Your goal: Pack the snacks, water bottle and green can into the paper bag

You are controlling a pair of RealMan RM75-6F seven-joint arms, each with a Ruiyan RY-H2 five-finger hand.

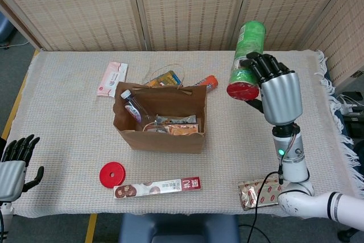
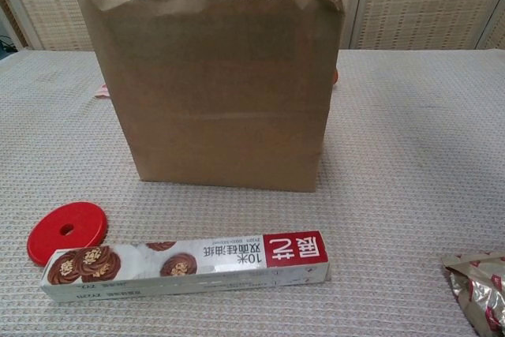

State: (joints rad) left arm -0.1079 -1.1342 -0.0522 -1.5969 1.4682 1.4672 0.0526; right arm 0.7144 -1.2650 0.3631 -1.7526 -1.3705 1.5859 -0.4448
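Observation:
My right hand grips the green can with the red base, held high in the air to the right of the open paper bag. The can is tilted, its red base facing the camera. Inside the bag a water bottle and snack packets show. My left hand hangs open at the table's front left corner, holding nothing. Neither hand nor the can appears in the chest view, where the bag fills the middle.
A long baking paper box and a red disc lie in front of the bag. A shiny snack packet lies front right. A pink packet, a yellow packet and an orange tube lie behind the bag.

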